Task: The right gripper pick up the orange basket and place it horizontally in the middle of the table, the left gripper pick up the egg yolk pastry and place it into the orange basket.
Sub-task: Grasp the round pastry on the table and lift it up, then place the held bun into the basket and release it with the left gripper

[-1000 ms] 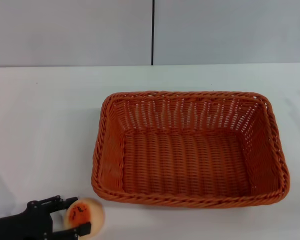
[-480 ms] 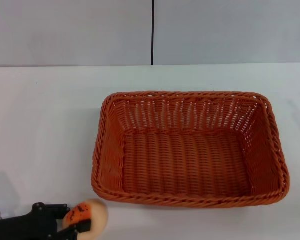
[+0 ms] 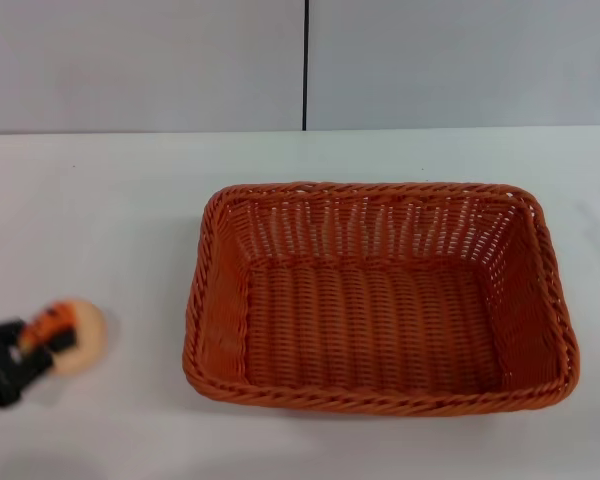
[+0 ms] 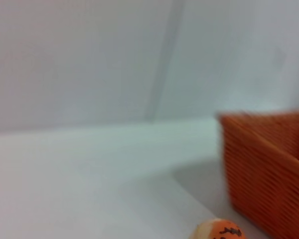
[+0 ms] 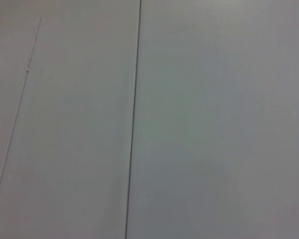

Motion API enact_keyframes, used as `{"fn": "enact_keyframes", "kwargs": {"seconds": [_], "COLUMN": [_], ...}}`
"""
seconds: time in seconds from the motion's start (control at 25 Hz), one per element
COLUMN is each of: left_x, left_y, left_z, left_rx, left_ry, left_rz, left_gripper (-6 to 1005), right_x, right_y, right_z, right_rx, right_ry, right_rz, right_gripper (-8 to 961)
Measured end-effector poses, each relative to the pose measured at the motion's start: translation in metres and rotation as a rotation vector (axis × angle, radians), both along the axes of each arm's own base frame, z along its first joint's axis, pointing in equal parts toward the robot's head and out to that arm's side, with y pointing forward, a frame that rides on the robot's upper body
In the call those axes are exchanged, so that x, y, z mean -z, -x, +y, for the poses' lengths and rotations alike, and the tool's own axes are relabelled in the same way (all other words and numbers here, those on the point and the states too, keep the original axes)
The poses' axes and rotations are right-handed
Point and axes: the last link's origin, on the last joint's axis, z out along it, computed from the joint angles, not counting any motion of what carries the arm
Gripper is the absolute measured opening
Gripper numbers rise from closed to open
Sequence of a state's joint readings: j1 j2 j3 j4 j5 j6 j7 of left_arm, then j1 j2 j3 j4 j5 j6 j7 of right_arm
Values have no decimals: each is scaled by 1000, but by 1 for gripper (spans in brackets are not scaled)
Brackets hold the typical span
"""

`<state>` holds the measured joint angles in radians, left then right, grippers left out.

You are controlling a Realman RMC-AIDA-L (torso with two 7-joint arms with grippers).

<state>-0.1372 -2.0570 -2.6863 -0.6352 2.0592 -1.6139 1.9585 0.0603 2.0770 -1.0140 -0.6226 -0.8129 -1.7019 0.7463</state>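
The orange basket (image 3: 380,295) lies lengthwise across the middle of the white table (image 3: 110,220), with nothing inside it. At the left edge of the head view my left gripper (image 3: 52,335) is shut on the egg yolk pastry (image 3: 80,335), a small round cream bun held above the table, left of the basket and apart from it. The left wrist view shows the pastry (image 4: 217,230) at the frame's edge and one wall of the basket (image 4: 269,174). My right gripper is out of view; its wrist camera faces only the grey wall.
Grey wall panels with a dark vertical seam (image 3: 305,65) stand behind the table. Bare white tabletop surrounds the basket on all sides.
My left gripper has lifted the pastry off the table near the front edge and carried it up and to the left. The basket has not moved.
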Motion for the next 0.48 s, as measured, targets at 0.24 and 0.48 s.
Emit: {"fn": "enact_keyframes", "kwargs": {"seconds": [0.24, 0.48], "left_x": [-22, -10], "left_y": [1, -38], "left_z": [15, 35], "left_rx": [-26, 173], "left_ry": [-187, -232], "left_rz": [-37, -188], "left_gripper": [205, 161], "right_x": [0, 0], "right_y": [2, 6], "right_z": [-1, -3], "right_rx": [-16, -50], "right_ry": [0, 3], "right_rz": [1, 4], "right_gripper": [461, 465]}}
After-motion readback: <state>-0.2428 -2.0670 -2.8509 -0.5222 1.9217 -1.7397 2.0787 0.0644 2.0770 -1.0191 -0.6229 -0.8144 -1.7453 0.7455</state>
